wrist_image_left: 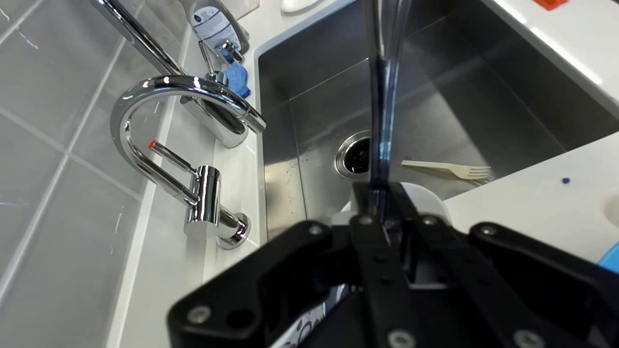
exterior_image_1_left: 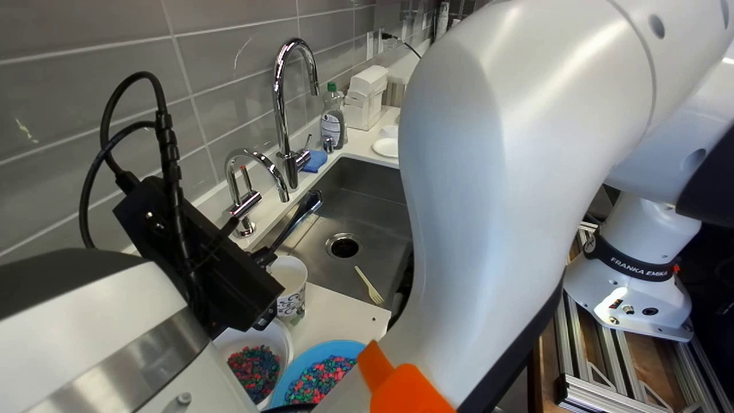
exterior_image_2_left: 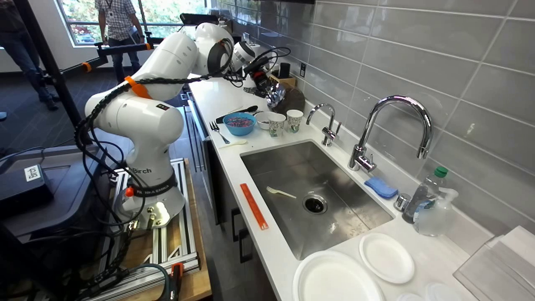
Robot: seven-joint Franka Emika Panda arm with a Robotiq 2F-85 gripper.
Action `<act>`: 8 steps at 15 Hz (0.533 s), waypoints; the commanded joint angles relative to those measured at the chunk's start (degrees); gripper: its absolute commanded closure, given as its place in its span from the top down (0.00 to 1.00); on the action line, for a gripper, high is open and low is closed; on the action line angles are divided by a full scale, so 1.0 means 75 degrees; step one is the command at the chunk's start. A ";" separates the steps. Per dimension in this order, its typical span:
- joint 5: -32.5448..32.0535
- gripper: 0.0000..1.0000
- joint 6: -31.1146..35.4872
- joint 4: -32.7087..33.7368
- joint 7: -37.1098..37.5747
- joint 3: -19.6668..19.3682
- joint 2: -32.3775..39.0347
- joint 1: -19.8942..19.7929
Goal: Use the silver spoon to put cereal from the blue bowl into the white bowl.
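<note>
Desk: sink set into it. End effector: up above the desk, narrow, clamped on a handle. Blue bowl: upright on the desk, near the sink. White bowl: upright, just beside the blue bowl. Patterned cups: two, near the white bowl. Silver spoon: that's the gripped handle, seen against the sink in wrist view. Cereal: in both bowls. Blue speck: loose on the desk.

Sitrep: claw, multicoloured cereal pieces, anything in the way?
Claw shut on shiny silver metal spoon. Cereal in both round bright blue bowl and round plain white bowl. Patterned white cup close by white bowl, possible snag.
</note>
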 commanded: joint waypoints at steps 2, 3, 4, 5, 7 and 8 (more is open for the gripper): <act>-0.0396 0.03 -0.0491 0.0617 -0.0309 -0.0328 0.0485 0.0323; -0.0420 0.03 -0.0548 0.0670 -0.0333 -0.0359 0.0535 0.0352; -0.0455 0.03 -0.0597 0.0714 -0.0354 -0.0404 0.0579 0.0388; -0.0483 0.03 -0.0628 0.0743 -0.0379 -0.0444 0.0613 0.0420; -0.0536 0.03 -0.0660 0.0812 -0.0445 -0.0520 0.0685 0.0477; -0.0596 0.03 -0.0680 0.0837 -0.0487 -0.0572 0.0721 0.0522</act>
